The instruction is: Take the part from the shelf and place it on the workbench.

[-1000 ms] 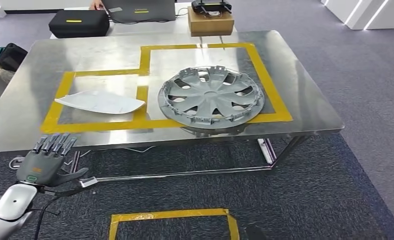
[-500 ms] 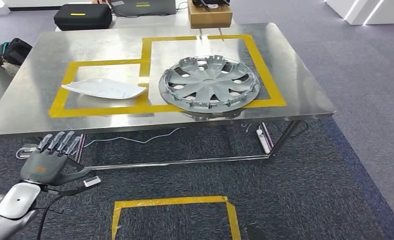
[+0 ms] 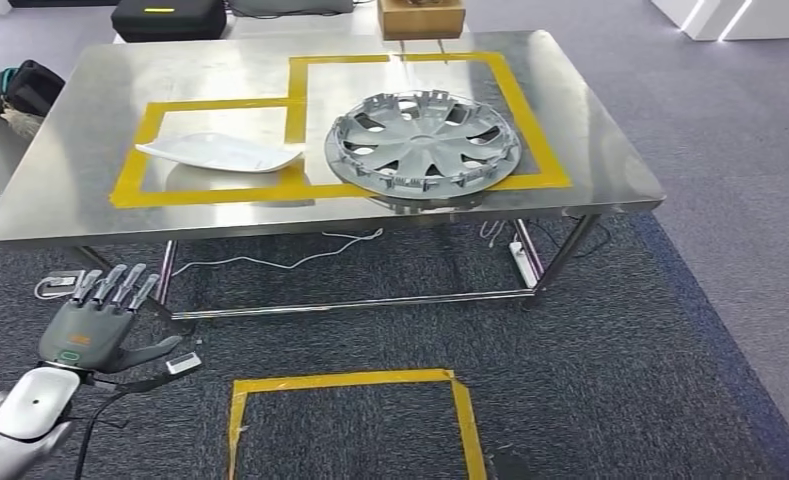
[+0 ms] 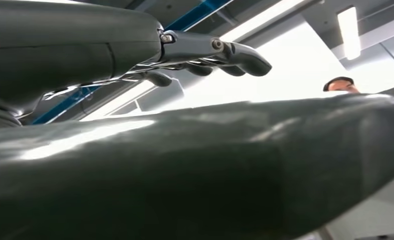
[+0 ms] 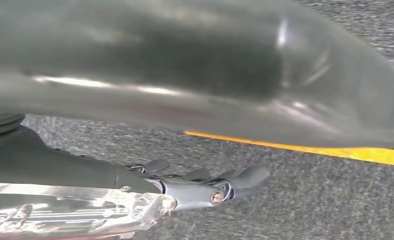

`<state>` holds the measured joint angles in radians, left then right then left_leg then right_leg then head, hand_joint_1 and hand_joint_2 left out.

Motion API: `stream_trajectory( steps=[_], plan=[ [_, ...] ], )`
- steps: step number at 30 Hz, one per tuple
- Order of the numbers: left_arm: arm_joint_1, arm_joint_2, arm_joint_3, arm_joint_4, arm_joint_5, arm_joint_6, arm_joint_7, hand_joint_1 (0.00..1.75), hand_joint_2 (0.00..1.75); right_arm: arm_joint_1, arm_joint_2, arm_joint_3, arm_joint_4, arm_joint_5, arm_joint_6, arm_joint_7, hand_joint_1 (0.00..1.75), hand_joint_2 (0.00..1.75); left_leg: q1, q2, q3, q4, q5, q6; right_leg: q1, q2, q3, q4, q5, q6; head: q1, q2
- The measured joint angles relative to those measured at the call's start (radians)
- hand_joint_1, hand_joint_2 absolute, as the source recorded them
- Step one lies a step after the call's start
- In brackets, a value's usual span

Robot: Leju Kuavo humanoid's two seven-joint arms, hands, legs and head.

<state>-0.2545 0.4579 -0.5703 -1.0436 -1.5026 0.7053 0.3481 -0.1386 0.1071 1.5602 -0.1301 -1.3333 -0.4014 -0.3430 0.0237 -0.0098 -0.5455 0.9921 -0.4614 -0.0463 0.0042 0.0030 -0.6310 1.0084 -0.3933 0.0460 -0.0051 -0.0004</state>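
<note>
The wheel cover lies flat on the workbench, inside the right yellow-taped box, spokes facing up; being round, it has no long axis. Beside it, in the left box, lies a white panel, long axis across the bench. The left hand hangs low over the carpet, fingers straight and apart, holding nothing. The right hand shows blurred above the carpet, fingers loosely extended, apparently holding nothing.

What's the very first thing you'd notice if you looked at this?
A big grey wheel cover lies inside the yellow tape on the shiny metal table, with a flat white part beside it. Low on the left, the robot's left hand hovers over the carpet with fingers spread.
</note>
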Motion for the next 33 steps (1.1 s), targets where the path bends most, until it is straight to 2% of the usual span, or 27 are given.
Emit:
stream_trajectory(
  steps=[1,2,3,5,6,7,8,10,12,13,14,16,17,18,19,20,21,22,23,24,25,26,28,29,31,32,33],
  plan=[
    [-0.001,-0.002,-0.002,0.002,0.0,0.0,0.0,0.0,0.0,0.002,0.0,0.0,0.0,0.0,0.0,0.0,0.0,0.0,0.001,0.001,-0.009,0.002,0.005,0.009,-0.001,0.0,-0.01,0.007,-0.008,0.005,0.0,0.0],
    [-0.001,-0.003,-0.003,0.003,0.0,0.0,0.0,0.0,0.0,0.003,0.0,0.0,0.0,0.0,0.0,0.0,0.0,0.0,0.001,0.003,-0.017,0.002,0.011,0.02,-0.002,0.0,-0.022,0.028,-0.031,0.01,0.002,0.0],
    [-0.003,-0.004,-0.003,0.004,0.0,0.0,0.0,0.0,0.0,0.003,0.0,0.0,0.0,-0.001,0.0,0.0,0.0,0.0,0.002,0.005,-0.026,0.002,0.018,0.031,-0.003,-0.001,-0.039,0.072,-0.07,0.014,0.004,0.0],
    [-0.004,-0.006,-0.004,0.006,0.0,0.0,0.001,0.0,0.0,0.002,0.0,0.0,0.0,-0.001,0.0,0.0,0.0,0.0,-0.003,0.008,-0.044,0.002,0.034,0.045,-0.003,-0.001,-0.078,0.206,-0.161,0.019,0.007,0.0],
    [-0.005,-0.007,-0.004,0.007,0.0,0.0,0.002,0.0,0.0,0.001,0.0,0.0,0.0,-0.002,0.0,0.0,0.0,0.0,-0.007,0.009,-0.055,0.002,0.044,0.049,-0.002,-0.001,-0.088,0.267,-0.187,0.019,0.007,0.0],
    [-0.005,-0.008,-0.005,0.008,0.0,0.0,0.003,0.0,0.0,0.001,0.0,0.0,0.0,-0.002,0.0,0.0,0.0,0.0,-0.01,0.009,-0.067,0.002,0.054,0.051,-0.001,-0.001,-0.086,0.299,-0.189,0.016,0.007,0.0],
    [-0.006,-0.009,-0.006,0.009,0.0,0.0,0.004,0.0,0.0,0.001,0.0,0.0,0.0,-0.003,0.0,0.0,0.0,0.0,-0.014,0.009,-0.079,0.002,0.065,0.052,0.0,0.0,-0.066,0.295,-0.169,0.01,0.007,0.0],
    [-0.007,-0.01,-0.007,0.01,0.0,0.0,0.006,0.0,0.0,-0.001,0.0,0.0,0.0,-0.003,0.0,0.0,0.0,0.0,-0.02,0.008,-0.103,0.002,0.087,0.052,0.008,0.001,0.023,0.193,-0.12,-0.008,0.006,0.0],
    [-0.009,-0.009,-0.007,0.01,0.0,0.0,0.008,0.0,0.0,-0.004,-0.001,0.0,0.0,-0.003,0.0,-0.001,0.0,0.0,-0.024,0.007,-0.117,0.001,0.108,0.048,0.017,0.003,0.127,0.048,-0.123,-0.024,0.005,0.0],
    [-0.011,-0.009,-0.008,0.01,0.0,0.0,0.009,0.0,0.0,-0.005,-0.001,0.0,0.0,-0.003,-0.001,-0.002,0.0,0.0,-0.023,0.008,-0.119,-0.002,0.118,0.043,0.02,0.005,0.153,0.002,-0.133,-0.028,0.007,0.0],
    [-0.013,-0.01,-0.009,0.01,0.0,0.0,0.009,0.0,0.0,-0.006,-0.001,0.0,0.0,-0.004,-0.001,-0.002,0.0,0.0,-0.022,0.008,-0.12,-0.006,0.129,0.038,0.023,0.006,0.159,-0.018,-0.135,-0.031,0.01,0.0],
    [-0.014,-0.01,-0.012,0.011,0.0,0.0,0.01,0.0,0.0,-0.003,0.0,0.0,0.0,-0.006,-0.001,-0.002,0.0,0.0,-0.02,0.007,-0.125,-0.012,0.139,0.026,0.022,0.005,0.14,-0.021,-0.112,-0.041,0.015,0.0],
    [-0.014,-0.01,-0.012,0.012,0.0,0.0,0.01,0.0,0.0,-0.002,0.0,0.0,0.0,-0.007,-0.001,-0.002,0.0,0.0,-0.019,0.007,-0.132,-0.001,0.118,0.02,0.019,0.004,0.131,-0.023,-0.097,-0.05,0.014,0.0],
    [-0.014,-0.009,-0.013,0.013,0.0,0.0,0.011,0.0,0.0,-0.001,0.0,0.0,0.0,-0.007,0.0,-0.002,0.0,0.0,-0.019,0.007,-0.143,0.028,0.076,0.015,0.016,0.002,0.119,-0.026,-0.081,-0.056,0.011,0.0],
    [-0.015,-0.009,-0.013,0.013,0.0,0.0,0.011,0.0,0.0,-0.001,0.0,0.0,0.0,-0.008,0.0,-0.002,0.0,0.0,-0.016,0.007,-0.156,0.079,0.017,0.011,0.014,0.001,0.104,-0.027,-0.065,-0.06,0.009,0.0],
    [-0.016,-0.01,-0.013,0.014,0.0,0.0,0.011,0.0,0.0,0.0,0.0,0.0,0.0,-0.008,0.0,-0.002,0.0,0.0,-0.015,0.007,-0.168,0.145,-0.037,0.007,0.014,0.001,0.086,-0.026,-0.049,-0.062,0.007,0.0],
    [-0.016,-0.011,-0.014,0.015,0.0,0.0,0.011,0.0,0.0,0.0,0.0,0.0,0.0,-0.008,0.0,-0.003,0.0,0.0,-0.014,0.008,-0.177,0.211,-0.072,0.003,0.014,0.0,0.067,-0.025,-0.034,-0.062,0.006,0.0],
    [-0.017,-0.012,-0.016,0.016,0.0,0.0,0.011,0.0,0.0,0.0,0.0,0.0,0.0,-0.009,0.0,-0.003,0.0,0.0,-0.014,0.008,-0.178,0.26,-0.081,0.001,0.014,-0.001,0.048,-0.024,-0.02,-0.061,0.007,0.0],
    [-0.017,-0.013,-0.017,0.017,0.0,0.0,0.011,0.0,0.0,0.001,0.0,0.0,0.0,-0.009,0.0,-0.003,0.0,0.0,-0.013,0.008,-0.166,0.281,-0.067,-0.001,0.014,-0.002,0.029,-0.022,-0.006,-0.06,0.007,0.0],
    [-0.017,-0.013,-0.018,0.017,0.0,0.0,0.011,0.0,0.0,0.001,0.0,0.0,0.0,-0.009,0.0,-0.003,0.0,0.0,-0.013,0.008,-0.139,0.269,-0.039,-0.002,0.013,-0.002,0.01,-0.02,0.007,-0.058,0.007,0.0],
    [-0.017,-0.014,-0.019,0.018,0.0,0.0,0.011,0.0,0.0,0.0,0.0,0.0,0.0,-0.009,0.0,-0.003,0.0,0.0,-0.012,0.008,-0.096,0.226,-0.016,-0.003,0.013,-0.003,-0.007,-0.016,0.02,-0.055,0.007,0.0],
    [-0.02,-0.014,-0.019,0.018,0.0,0.0,0.011,0.0,0.0,0.0,0.0,0.0,0.0,-0.009,0.0,-0.003,0.0,0.0,-0.011,0.008,-0.034,0.154,-0.011,-0.003,0.014,-0.002,-0.022,-0.013,0.03,-0.05,0.006,0.0],
    [-0.026,-0.016,-0.019,0.018,0.0,0.0,0.011,0.0,0.0,-0.001,-0.001,0.0,0.0,-0.01,0.0,-0.004,0.0,0.0,-0.012,0.007,0.061,0.021,-0.039,0.009,0.017,-0.002,-0.042,-0.007,0.051,-0.041,0.008,0.0],
    [-0.028,-0.017,-0.019,0.019,0.0,0.0,0.011,0.0,0.0,-0.001,-0.001,0.0,0.0,-0.01,0.0,-0.004,0.0,0.0,-0.014,0.007,0.082,-0.016,-0.053,0.019,0.017,-0.003,-0.048,-0.009,0.062,-0.036,0.008,0.0],
    [-0.027,-0.019,-0.021,0.02,0.0,0.0,0.011,0.0,0.0,0.003,-0.001,0.0,0.0,-0.01,0.0,-0.005,0.0,0.0,-0.018,0.009,0.074,-0.024,-0.044,0.039,0.013,-0.003,-0.053,-0.014,0.079,-0.025,0.008,0.0],
    [-0.026,-0.02,-0.022,0.021,0.0,0.0,0.011,0.0,0.0,0.006,-0.001,0.0,0.0,-0.011,0.0,-0.004,0.0,0.0,-0.018,0.01,0.068,-0.024,-0.035,0.047,0.01,-0.003,-0.061,-0.006,0.07,-0.018,0.009,0.0],
    [-0.026,-0.02,-0.022,0.022,0.0,0.0,0.011,0.0,0.0,0.008,-0.001,0.0,0.0,-0.011,0.0,-0.004,0.0,0.0,-0.017,0.012,0.06,-0.025,-0.025,0.054,0.008,-0.002,-0.074,0.022,0.045,-0.012,0.011,0.0]
  ],
)
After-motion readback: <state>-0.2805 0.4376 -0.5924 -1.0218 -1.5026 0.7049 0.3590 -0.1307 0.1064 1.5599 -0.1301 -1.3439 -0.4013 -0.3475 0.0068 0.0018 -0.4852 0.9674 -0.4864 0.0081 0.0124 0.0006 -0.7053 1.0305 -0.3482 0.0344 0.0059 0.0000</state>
